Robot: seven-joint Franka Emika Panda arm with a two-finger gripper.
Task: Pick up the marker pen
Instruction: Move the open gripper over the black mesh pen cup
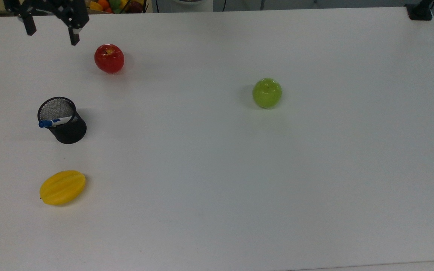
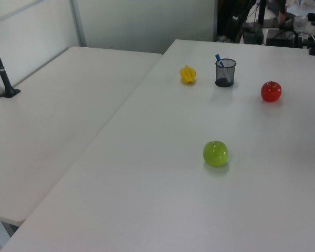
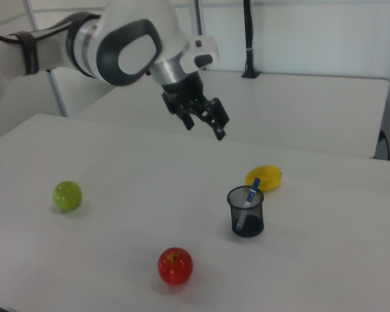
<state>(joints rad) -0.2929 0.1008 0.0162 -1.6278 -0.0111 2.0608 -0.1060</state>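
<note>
We see the marker pen [image 1: 54, 122] standing tilted inside a black mesh cup [image 1: 63, 121], its blue cap poking over the rim toward the top view's left; its slim white barrel leans against the wire wall; in the right view the pen [image 3: 249, 198] slants up out of the cup [image 3: 246, 212], cap uppermost; in the left view just the blue tip [image 2: 218, 59] shows above the cup [image 2: 225, 72].

The cup is round, slightly tapered, and sits upright on a smooth white table [image 1: 217, 180]; a ribbed yellow fruit [image 1: 62, 187] lies near it; a glossy red apple [image 1: 109, 58] sits on its other side; a shiny green apple [image 1: 267, 93] rests well apart.

The gripper [image 3: 205, 124] hangs in the air above the table, away from the cup, its two dark fingers spread apart and holding nothing; we see it in the top view [image 1: 52, 33] at the upper left corner.
</note>
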